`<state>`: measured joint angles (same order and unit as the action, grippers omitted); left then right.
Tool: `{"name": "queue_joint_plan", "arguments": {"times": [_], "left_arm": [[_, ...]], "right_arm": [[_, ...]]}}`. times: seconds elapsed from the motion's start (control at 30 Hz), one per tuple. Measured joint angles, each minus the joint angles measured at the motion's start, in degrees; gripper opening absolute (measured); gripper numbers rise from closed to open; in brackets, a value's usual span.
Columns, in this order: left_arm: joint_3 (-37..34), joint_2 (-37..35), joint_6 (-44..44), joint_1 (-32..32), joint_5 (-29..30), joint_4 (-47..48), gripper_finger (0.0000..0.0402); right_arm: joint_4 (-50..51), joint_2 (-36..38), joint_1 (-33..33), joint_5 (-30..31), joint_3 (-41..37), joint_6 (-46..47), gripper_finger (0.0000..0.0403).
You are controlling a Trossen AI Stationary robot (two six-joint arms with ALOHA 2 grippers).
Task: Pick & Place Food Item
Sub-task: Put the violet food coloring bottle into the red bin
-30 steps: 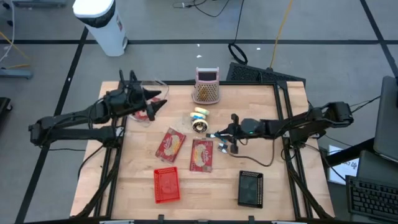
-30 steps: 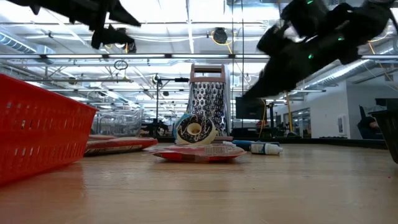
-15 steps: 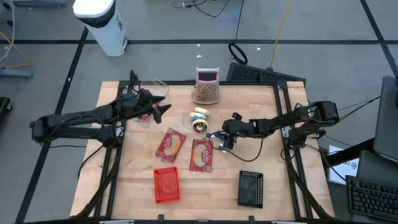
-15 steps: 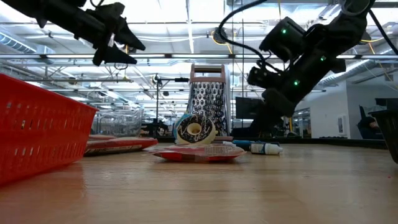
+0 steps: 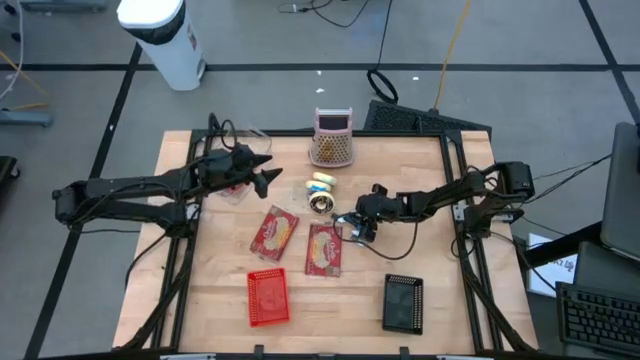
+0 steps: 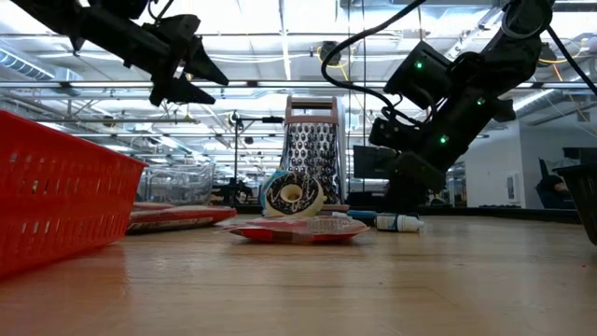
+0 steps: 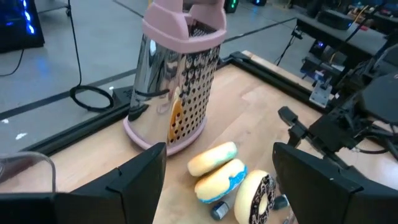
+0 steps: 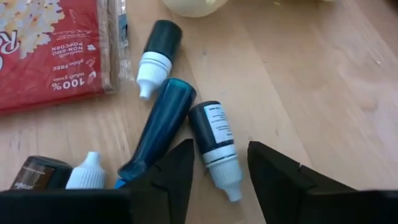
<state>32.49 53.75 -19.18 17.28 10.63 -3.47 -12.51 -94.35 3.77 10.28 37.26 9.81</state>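
Two pale donuts (image 7: pixel 216 168) and a sprinkled donut (image 5: pixel 321 203) lie on the table in front of a pink-topped grater (image 5: pixel 332 140). Two red popcorn packets (image 5: pixel 274 232) (image 5: pixel 325 248) lie flat nearer the front. Several small dropper bottles (image 8: pixel 168 118) lie on the wood beside the right packet. My left gripper (image 5: pixel 268 177) hovers open, high above the table, left of the donuts. My right gripper (image 8: pixel 221 177) is low over the bottles, open, with a finger on either side of the white cap end of a dark bottle (image 8: pixel 214 140), which lies on its side.
A red basket (image 5: pixel 268 297) and a black tray (image 5: pixel 403 302) sit near the front edge. A clear container (image 5: pixel 235 180) stands under the left arm at the back left. Bare wood lies between the packets and the front edge and along the right side.
My right gripper has come down toward the bottles beside the right popcorn packet and tipped more steeply downward. My left gripper has moved toward the donuts, to the table's right, and sunk a little, staying wide open.
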Motion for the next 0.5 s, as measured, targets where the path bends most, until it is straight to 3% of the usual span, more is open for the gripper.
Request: {"name": "queue_joint_plan", "arguments": {"times": [0.5], "left_arm": [[0.00,6.05,-3.82,0.00,-0.13,-1.05,0.0296]], "right_arm": [[0.72,4.10,0.01,0.11,-0.13,-5.28,0.0055]]}}
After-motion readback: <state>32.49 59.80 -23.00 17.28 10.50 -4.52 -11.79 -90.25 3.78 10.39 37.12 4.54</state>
